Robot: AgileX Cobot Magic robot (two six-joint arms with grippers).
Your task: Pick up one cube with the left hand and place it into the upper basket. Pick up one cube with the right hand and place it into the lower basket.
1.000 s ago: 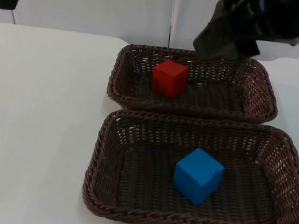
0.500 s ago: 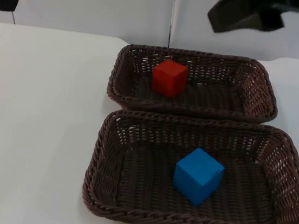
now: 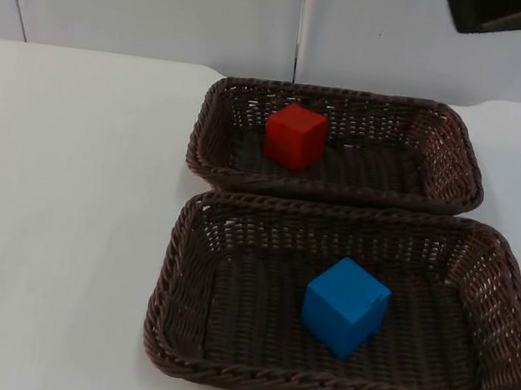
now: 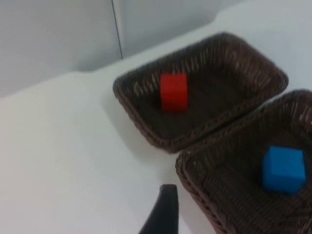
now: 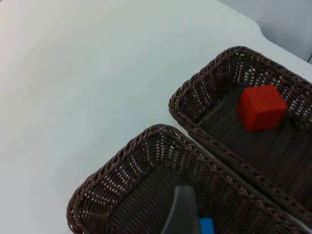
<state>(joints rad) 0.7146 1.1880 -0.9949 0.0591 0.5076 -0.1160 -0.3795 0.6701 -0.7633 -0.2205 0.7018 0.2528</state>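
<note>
Right pincer (image 3: 515, 15) raised near the grey wall, grip state impossible to tell, blue cube (image 3: 345, 305) inside lower basket (image 3: 175, 270), red cube (image 3: 295, 136) inside upper basket (image 3: 215, 118), both baskets touching on white desk (image 3: 68, 210)

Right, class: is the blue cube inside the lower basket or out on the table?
Inside. The blue cube sits on the woven floor of the lower basket, ringed by its walls, and no pincer touches it.
</note>
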